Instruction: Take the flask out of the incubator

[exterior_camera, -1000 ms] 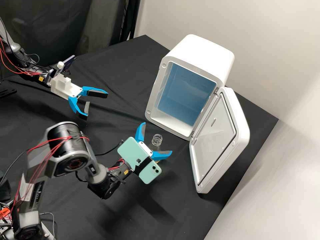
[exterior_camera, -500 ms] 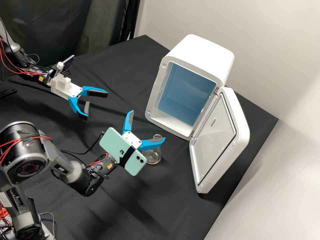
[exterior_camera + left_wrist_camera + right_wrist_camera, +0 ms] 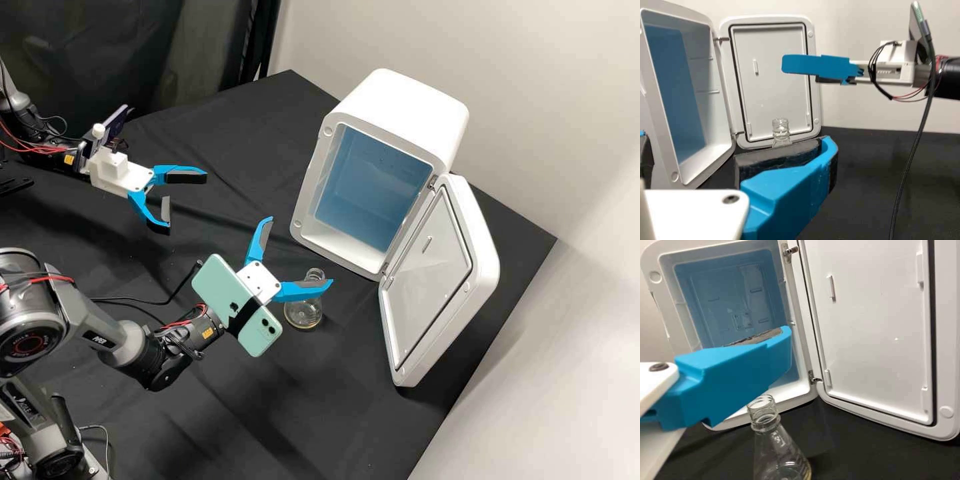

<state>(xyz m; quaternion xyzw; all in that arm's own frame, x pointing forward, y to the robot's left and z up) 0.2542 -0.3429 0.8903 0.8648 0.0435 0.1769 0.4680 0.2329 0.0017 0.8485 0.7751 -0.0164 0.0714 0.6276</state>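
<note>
Standing upright on the bench [image 3: 220, 120], outside the incubator [image 3: 400, 113]: one clear flask [image 3: 303, 310], sitting just in front of the open cavity and near the lower corner of the door [image 3: 437, 267], which is hanging wide open.

Right gripper [image 3: 297, 255]: hovering well above the flask's height, fingers spread wide, holding nothing. Its lower finger is crossing the flask's neck in the high view, but they are not touching. In the right wrist view one blue finger [image 3: 735, 372] is passing above the flask's [image 3: 771, 450] rim, and the base is being cut off by the edge.

Left gripper [image 3: 181, 200]: hanging well apart from the flask, fingers parted, empty. Its own finger [image 3: 790, 195] is hiding the flask's body, leaving only the neck [image 3: 781, 131] visible.
</note>
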